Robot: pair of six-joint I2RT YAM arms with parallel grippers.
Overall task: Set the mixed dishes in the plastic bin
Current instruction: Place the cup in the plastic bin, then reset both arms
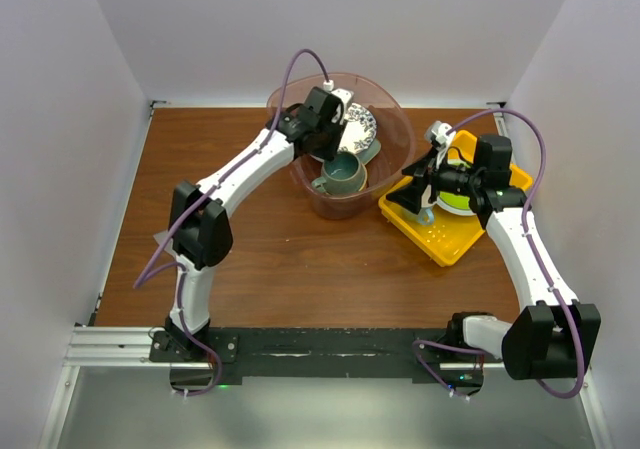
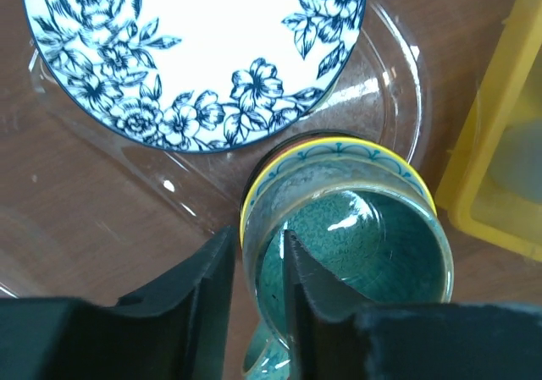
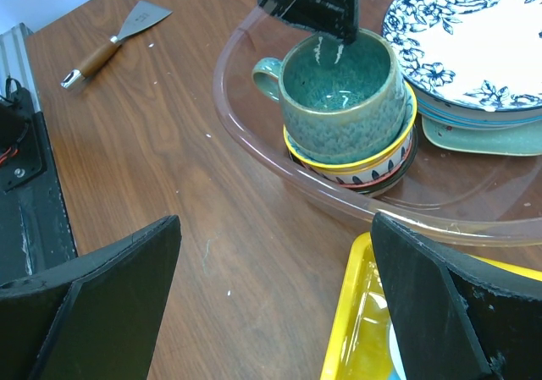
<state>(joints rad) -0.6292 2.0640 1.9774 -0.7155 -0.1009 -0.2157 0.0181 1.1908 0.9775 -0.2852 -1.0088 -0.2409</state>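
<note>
The left end effector (image 2: 259, 253) is directly over the teal mug (image 3: 339, 92). Its 2 fingers are parted around the mug's wall, 1 inside the rim and 1 outside. The mug stands upright, mouth up, inside the plastic bin (image 1: 398, 119), nested in a yellow-rimmed bowl (image 3: 398, 156) with its handle pointing away from the blue floral plate (image 2: 186, 41). That plate tops a stack beside it, with the pale mint tray (image 3: 483, 134) underneath. The mug looks seated, so the next move is likely a straight rise. The right end effector (image 3: 271, 312) is spread wide and holds nothing, just outside the bin over the near edge of the yellow tray (image 3: 356, 329), which carries a lime-green plate (image 1: 456, 205).
</note>
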